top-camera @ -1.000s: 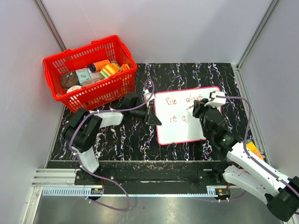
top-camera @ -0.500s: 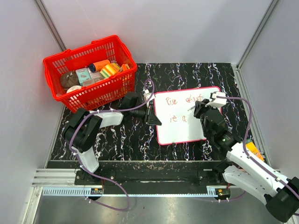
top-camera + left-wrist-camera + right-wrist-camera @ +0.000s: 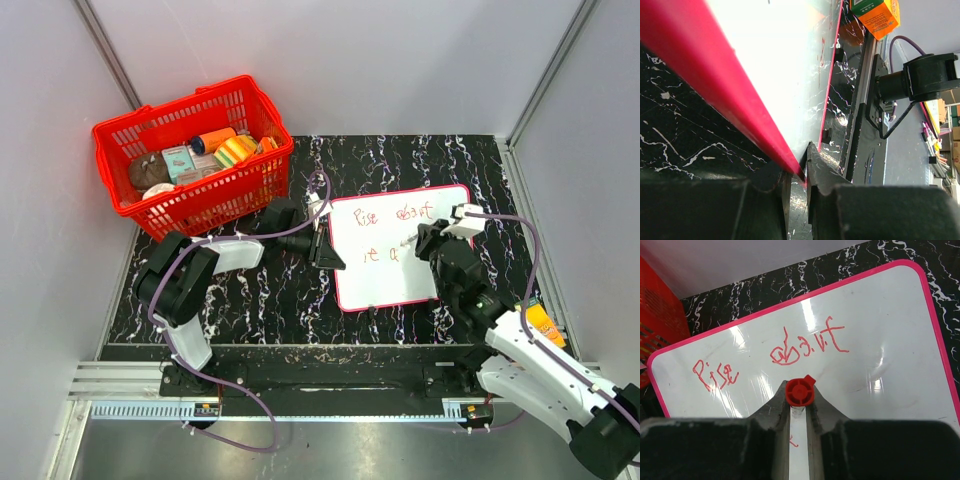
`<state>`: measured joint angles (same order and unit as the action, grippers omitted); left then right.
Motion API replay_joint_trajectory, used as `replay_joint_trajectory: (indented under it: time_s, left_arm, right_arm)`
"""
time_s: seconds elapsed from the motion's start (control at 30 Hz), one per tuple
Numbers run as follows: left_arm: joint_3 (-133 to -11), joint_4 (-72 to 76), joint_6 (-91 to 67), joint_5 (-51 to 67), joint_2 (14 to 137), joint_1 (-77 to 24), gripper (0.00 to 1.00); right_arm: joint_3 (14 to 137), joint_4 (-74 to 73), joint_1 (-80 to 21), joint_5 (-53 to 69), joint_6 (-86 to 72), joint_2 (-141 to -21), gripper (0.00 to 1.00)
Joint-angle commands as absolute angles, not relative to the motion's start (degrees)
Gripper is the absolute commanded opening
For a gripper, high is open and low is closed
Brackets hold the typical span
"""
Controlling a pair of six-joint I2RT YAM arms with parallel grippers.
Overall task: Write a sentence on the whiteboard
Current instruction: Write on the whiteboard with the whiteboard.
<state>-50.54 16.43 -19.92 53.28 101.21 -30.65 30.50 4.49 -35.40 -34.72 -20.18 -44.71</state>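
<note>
The whiteboard (image 3: 395, 260) is held tilted over the black marbled table, white with a red-pink edge. The sentence (image 3: 395, 213) is thin red handwriting in two short lines; the right wrist view shows its upper words (image 3: 807, 345) and part of a lower stroke. My left gripper (image 3: 325, 243) is shut on the whiteboard's left edge (image 3: 740, 100). My right gripper (image 3: 421, 240) is shut on a red-ended marker (image 3: 800, 392), held nearly level, its tip sticking out past the fingers toward the board's middle.
A red basket (image 3: 150, 128) with several packaged items stands at the back left. An orange box (image 3: 543, 322) lies at the table's right edge by my right arm, also in the left wrist view (image 3: 875, 15). Grey walls close in the table.
My right gripper has moved with the marker a little down and right over the board, uncovering more of the upper line. The left arm and the board have not moved.
</note>
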Motion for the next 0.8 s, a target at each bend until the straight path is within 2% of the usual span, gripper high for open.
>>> replay_joint_trajectory:
  time_s: [0.0,0.47,0.77]
  left_arm:
    - [-50.5,13.5,-14.3,49.7,101.9,-32.7,0.0]
    - [-50.7,13.5,-14.3,49.7,102.1,-32.8,0.0]
    - [-50.7,13.5,-14.4,49.7,102.0,-32.9,0.0]
  right_arm:
    - [28.9,1.1,-34.9,-33.5,-21.7,-43.2,0.0]
    - [26.8,-4.8,-34.9,-32.6,-23.6,-38.7,0.0]
    - [29.7,-4.2,-34.9,-35.7,-22.7,-40.1,0.0]
